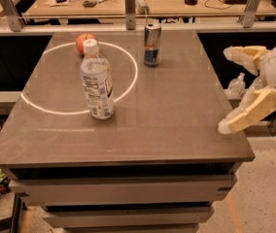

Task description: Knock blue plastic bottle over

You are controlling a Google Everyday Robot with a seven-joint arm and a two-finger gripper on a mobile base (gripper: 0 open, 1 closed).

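The blue plastic bottle, clear with a white cap and a white label, stands upright on the grey table, on the lower right arc of a white ring. My gripper is at the table's right edge, well to the right of the bottle and apart from it. It is open and empty. One cream finger is above and the other is below, its tip over the table's right edge.
A slim blue-and-silver can stands behind and to the right of the bottle. A red apple lies at the far side of the ring. A small clear pump bottle sits on a lower shelf beyond the right edge. Desks and rails run along the back.
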